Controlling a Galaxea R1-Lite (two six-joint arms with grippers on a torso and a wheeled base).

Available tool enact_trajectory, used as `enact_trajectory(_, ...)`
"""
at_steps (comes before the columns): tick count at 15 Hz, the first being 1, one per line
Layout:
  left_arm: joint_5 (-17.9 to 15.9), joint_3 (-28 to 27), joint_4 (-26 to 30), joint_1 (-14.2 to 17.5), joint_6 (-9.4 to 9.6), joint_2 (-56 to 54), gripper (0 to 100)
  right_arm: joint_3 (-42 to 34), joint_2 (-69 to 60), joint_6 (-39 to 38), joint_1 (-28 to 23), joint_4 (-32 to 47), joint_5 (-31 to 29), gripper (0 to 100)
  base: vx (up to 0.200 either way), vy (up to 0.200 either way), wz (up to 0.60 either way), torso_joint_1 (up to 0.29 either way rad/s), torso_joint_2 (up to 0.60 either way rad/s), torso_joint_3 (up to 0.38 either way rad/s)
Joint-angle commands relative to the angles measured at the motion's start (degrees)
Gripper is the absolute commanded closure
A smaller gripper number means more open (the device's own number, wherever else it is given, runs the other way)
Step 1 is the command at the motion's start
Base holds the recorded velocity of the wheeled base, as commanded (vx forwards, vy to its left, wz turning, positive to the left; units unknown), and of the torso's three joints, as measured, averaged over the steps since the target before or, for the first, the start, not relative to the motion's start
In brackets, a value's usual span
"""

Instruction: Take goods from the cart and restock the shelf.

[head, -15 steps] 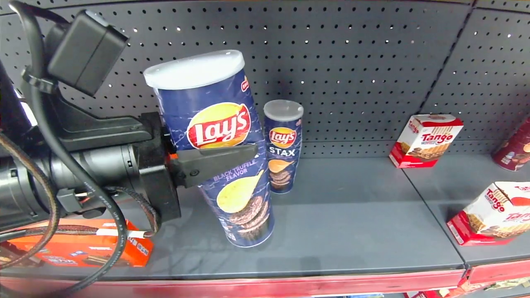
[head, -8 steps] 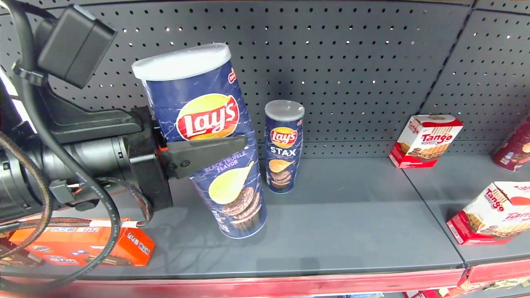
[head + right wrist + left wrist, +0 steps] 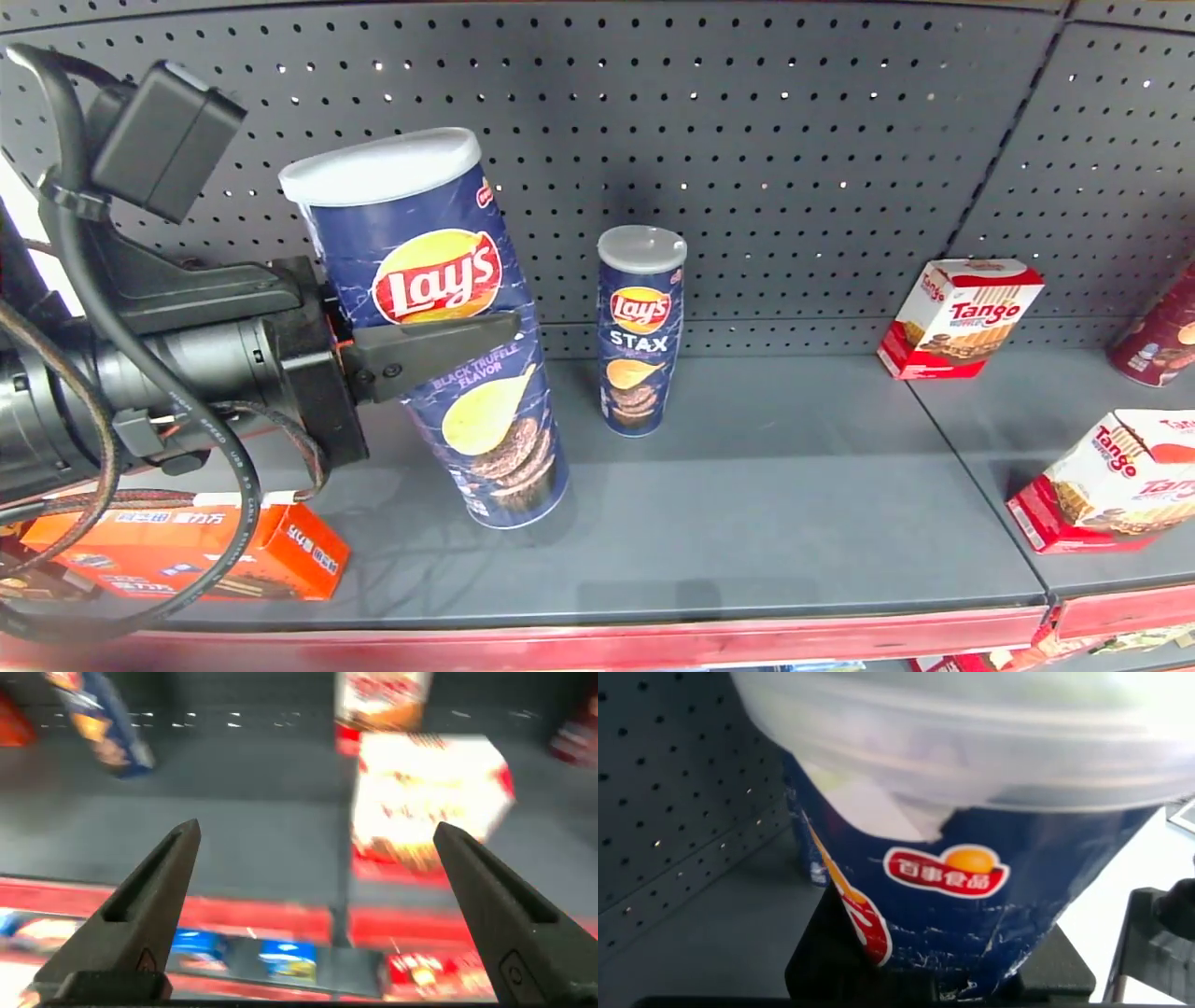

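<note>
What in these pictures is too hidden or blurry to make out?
- Head view: the left tool's far finger, behind the held chips can.
- Head view: the orange box, partly under the arm's cables.
- Head view: the dark red can, cut by the right edge.
- Right wrist view: the wafer box, blurred.

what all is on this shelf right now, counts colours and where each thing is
held chip can: 1, dark blue with white lid, tilted, left of centre, base at or just above the shelf
small chip can: 1, dark blue with grey lid, upright at the back, centre
wafer boxes: 2, red and white, right side, one at the back, one nearer the front
orange box: 1, orange, lying front left
dark red can: 1, far right edge
shelf: 1, grey, red front edge
pegboard: 1, dark grey, behind
left hand: black, shut on held chip can
right hand: black, open, before the shelf front
</note>
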State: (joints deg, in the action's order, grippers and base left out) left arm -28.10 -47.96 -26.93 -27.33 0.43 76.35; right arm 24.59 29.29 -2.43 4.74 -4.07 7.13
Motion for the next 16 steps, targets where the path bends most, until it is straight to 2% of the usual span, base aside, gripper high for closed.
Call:
enact_trajectory(1,-0.11,2.43,-1.64,1.14,-0.08,-0.15,100,13.12,25.73,0.14,10.99,-5.24,5.35,0,0.0,0.0,0.0,0.0,0.0,0.0)
enact_trajectory(4,-0.11,2.43,-2.25,1.58,-0.25,0.12,100,14.96,36.71,1.28,13.19,-10.87,5.44,0,0.0,0.0,0.0,0.0,0.0,0.0)
enact_trajectory(5,-0.38,2.25,-2.34,2.72,-0.25,0.2,100,16.54,40.49,2.43,13.54,-12.54,6.4,0,0.0,0.0,0.0,0.0,0.0,0.0)
enact_trajectory(7,-1.7,2.17,-2.34,3.86,-0.25,0.73,100,20.85,48.05,3.04,11.61,-18.25,15.63,0,0.0,0.0,0.0,0.0,0.0,0.0)
enact_trajectory(9,-1.7,1.55,-2.16,3.95,-0.25,0.73,100,27.62,54.55,5.33,12.13,-18.87,18.97,0,0.0,0.0,0.0,0.0,0.0,0.0)
enact_trajectory(11,-1.7,1.2,-1.99,3.95,-0.25,1.08,100,38.43,61.5,9.19,9.5,-18.6,37.69,0,0.0,0.0,0.0,0.0,0.0,0.0)
enact_trajectory(13,-1.7,0.67,-1.9,3.86,-0.25,1.43,100,45.55,66.68,10.16,10.29,-18.69,42.61,0,0.0,0.0,0.0,0.0,0.0,0.0)
enact_trajectory(15,-1.78,0.58,-1.9,3.78,-0.25,1.52,100,48.89,69.93,12.53,11.08,-18.69,46.13,0,0.0,0.0,0.0,0.0,0.0,0.0)
enact_trajectory(16,-3.01,0.5,-2.07,3.86,-0.25,2.22,100,50.29,72.57,14.91,12.13,-18.69,49.65,0,0.0,0.0,0.0,0.0,0.0,0.0)
